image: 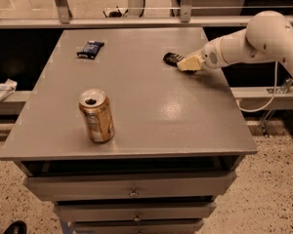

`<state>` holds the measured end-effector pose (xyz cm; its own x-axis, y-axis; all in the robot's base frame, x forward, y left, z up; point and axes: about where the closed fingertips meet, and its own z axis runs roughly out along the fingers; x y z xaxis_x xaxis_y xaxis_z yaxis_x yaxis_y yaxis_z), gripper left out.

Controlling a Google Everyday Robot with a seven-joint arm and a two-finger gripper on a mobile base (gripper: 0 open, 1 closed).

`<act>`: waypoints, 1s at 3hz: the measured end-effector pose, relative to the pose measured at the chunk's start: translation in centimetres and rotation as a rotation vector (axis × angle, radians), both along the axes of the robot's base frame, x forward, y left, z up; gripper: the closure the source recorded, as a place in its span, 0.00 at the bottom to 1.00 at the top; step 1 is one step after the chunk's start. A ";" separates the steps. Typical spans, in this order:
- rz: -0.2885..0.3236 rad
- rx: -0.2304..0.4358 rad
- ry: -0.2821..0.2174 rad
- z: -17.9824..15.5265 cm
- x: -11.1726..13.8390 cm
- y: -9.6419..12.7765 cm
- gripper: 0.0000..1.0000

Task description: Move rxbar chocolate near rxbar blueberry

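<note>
Gripper [186,64] sits low on the table [156,111], far-right part of the top, arm [263,35] reaching in from the right edge. Rxbar chocolate [171,58] lies flat right at the gripper tip, touching or partly under it; only the bar's dark end pokes out on the side away from the arm. Can't tell if the gripper is closed on it or just set against it, as the cream housing hides the contact. Low, near-flat pose makes sense imo: the bar is thin, so it has to be met at table level, either pinched or slid.

Rxbar blueberry [90,48] is well apart from the gripper, straight across the top twd the far-left corner, lying flat w/ nothing on it. Bare surface btwn the two bars, so the path across looks open.

Soda can [96,116] stands upright, well apart from the gripper, twd the near-left side & off the line btwn the bars; prob no obstacle unless the arm swings wide. Drawers [132,185] below the top, shut. Pale crumpled thing [1,91] off the table, far left, irrelevant.
</note>
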<state>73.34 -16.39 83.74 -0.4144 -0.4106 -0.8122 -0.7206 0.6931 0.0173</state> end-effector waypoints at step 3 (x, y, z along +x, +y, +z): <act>0.068 -0.033 -0.093 3.9 3.9 1.0 1.00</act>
<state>77.24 -15.36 87.66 -0.3085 -0.4619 -0.8315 -0.7631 0.6420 -0.0735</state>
